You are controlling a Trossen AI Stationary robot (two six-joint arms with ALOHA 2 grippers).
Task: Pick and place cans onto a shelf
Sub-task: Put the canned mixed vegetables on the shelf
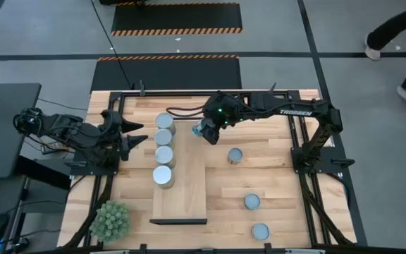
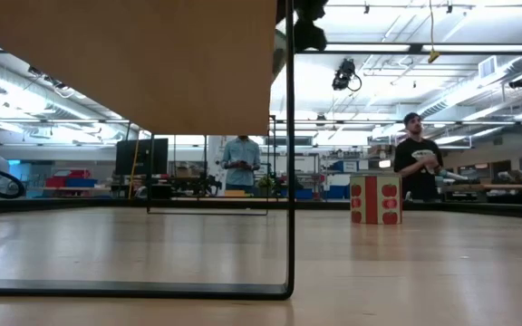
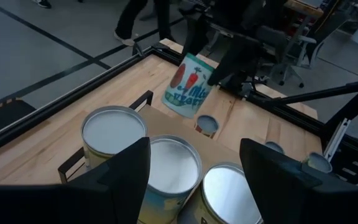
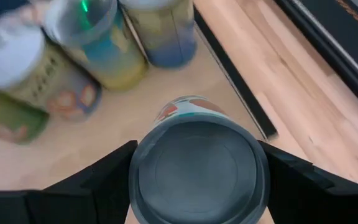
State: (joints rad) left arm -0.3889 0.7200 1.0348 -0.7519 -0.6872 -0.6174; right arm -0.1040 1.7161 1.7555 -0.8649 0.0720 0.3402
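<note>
Gripping can (image 4: 197, 163), right pincer (image 1: 204, 131) above shelf (image 1: 189, 185); left pincer (image 1: 129, 134) open; two people, seemingly standing, behind table (image 1: 273, 176).

I see even, bright overhead lighting; ceiling strip lights (image 2: 406, 54) show in the low view. Glare whitens the tops of the shelved cans (image 1: 163, 148). In the right wrist view the far cans (image 4: 73, 56) are blurred, while the held can (image 4: 197, 168) stays sharp. Shadows on the tabletop (image 1: 273, 176) are soft and faint.
</note>
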